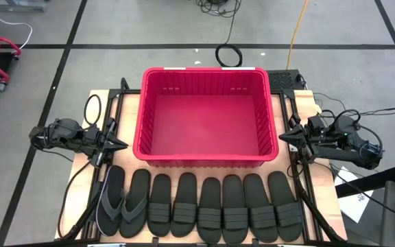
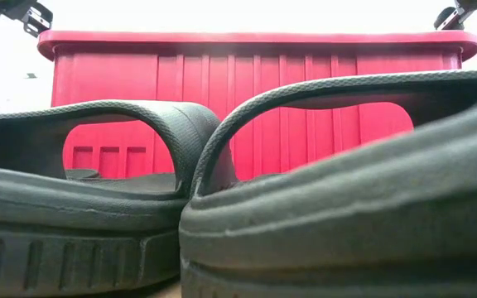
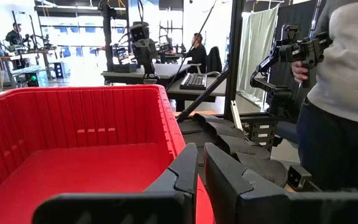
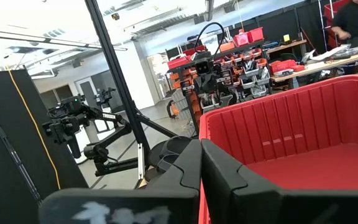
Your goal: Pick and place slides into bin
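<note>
The red bin (image 1: 206,116) stands at the table's middle and far side, nothing inside it; it also shows in the low view (image 2: 255,91) and both wrist views (image 3: 73,143) (image 4: 303,137). Eight slides lie sole-down in a row along the near edge: two thong flip-flops (image 1: 123,200) at the left and several black strapped slides (image 1: 225,206) to their right. My left gripper (image 1: 122,145) hovers shut at the bin's left side. My right gripper (image 1: 282,138) hovers shut at the bin's right side. Both touch nothing.
A black frame (image 1: 300,171) runs along both table sides. A person (image 3: 347,93) stands beyond the table's right side, holding a device. Bare wood shows in a narrow strip between the bin and the slides (image 1: 204,169).
</note>
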`<control>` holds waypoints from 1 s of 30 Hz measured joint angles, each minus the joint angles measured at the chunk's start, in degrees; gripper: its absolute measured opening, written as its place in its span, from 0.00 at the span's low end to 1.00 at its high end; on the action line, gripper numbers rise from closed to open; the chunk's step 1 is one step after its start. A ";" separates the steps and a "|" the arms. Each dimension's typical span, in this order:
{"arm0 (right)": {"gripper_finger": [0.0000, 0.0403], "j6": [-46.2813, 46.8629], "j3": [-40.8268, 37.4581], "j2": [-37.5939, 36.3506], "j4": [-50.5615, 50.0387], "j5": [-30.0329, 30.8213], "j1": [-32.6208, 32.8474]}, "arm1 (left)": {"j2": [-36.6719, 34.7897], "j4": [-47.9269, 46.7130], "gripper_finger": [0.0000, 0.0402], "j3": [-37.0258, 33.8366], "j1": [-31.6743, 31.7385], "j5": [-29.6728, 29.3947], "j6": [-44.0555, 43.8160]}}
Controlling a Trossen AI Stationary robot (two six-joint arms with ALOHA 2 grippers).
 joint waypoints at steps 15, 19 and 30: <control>0.00 -1.44 0.00 0.10 0.07 1.21 0.01 | 0.00 -0.01 0.08 0.00 0.00 0.00 0.02; 0.00 -1.63 -0.04 0.61 0.38 5.29 -0.01 | 0.00 -0.01 0.08 0.00 -0.01 0.00 0.00; 0.02 -10.64 10.08 10.96 -2.35 10.86 -0.01 | 0.00 2.03 0.08 0.00 0.00 -0.48 6.68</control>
